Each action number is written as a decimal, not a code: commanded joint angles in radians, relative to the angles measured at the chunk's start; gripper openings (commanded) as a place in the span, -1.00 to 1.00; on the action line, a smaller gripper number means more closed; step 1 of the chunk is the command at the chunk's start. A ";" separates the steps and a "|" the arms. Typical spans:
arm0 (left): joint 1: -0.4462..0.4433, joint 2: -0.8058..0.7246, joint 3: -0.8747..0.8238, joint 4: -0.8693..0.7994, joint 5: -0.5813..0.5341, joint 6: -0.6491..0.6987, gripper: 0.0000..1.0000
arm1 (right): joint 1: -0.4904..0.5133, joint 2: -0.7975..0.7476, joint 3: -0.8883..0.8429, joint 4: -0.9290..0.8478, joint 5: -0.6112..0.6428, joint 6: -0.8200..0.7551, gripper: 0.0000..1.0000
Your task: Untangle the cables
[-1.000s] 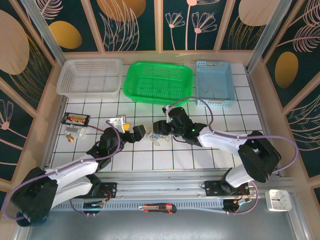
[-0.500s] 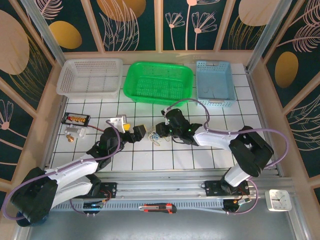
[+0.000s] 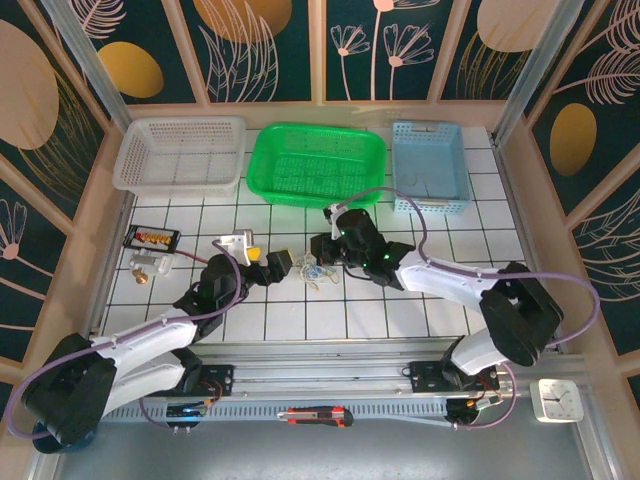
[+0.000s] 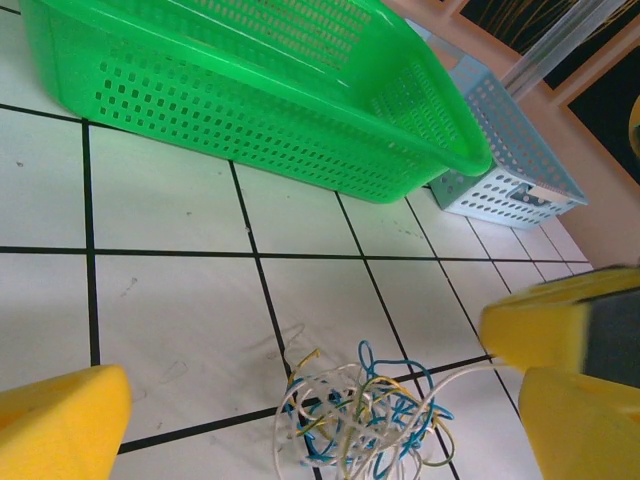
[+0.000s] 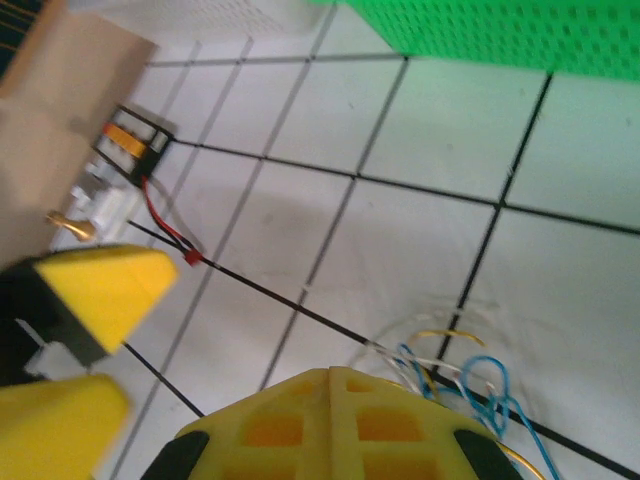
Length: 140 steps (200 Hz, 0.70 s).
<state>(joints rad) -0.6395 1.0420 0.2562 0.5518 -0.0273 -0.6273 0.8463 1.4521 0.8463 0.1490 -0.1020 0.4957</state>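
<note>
I take the green basket [image 3: 318,163] as my mark, at the far side of the white tiled counter [image 3: 400,310].

The left jaws sit on the arms' side of the basket, off towards its left corner. They stand wide: in the left wrist view one of the yellow fingers [image 4: 60,425] is at the lower left edge and its partner at the lower right. The right jaws are also on the arms' side of the basket, under its middle and closer to its wall than the left pair. They are closed, their fingers [image 5: 280,435] meeting along a seam.

The cables [image 3: 317,272] lie on the counter on the arms' side of the basket, below its middle and apart from its wall. They form a loose clump of blue, tan-yellow and pale loops, and I can make out no long axis.

The clump sits between the two pairs of jaws. The right pair is at its basket-side edge and nearer. The left pair is just beside it and faces it squarely, with the clump in line with the gap.

A pale strand [image 4: 455,380] arcs up off the tile towards the right jaws. I judge it pinched there, though the contact itself is hidden.

The next move turns on drawing that strand away from the clump while the left jaws close to anchor the rest. Otherwise I expect the whole clump to drag along.
</note>
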 commanded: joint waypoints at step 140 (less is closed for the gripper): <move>-0.034 0.374 0.141 0.288 0.179 0.199 0.98 | 0.002 -0.124 0.061 -0.022 -0.026 0.007 -1.00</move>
<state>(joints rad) -0.6643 1.3712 0.3859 0.7330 0.1318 -0.4770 0.8463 1.3788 0.8707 0.1223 -0.1097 0.4965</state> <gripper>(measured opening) 0.989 0.049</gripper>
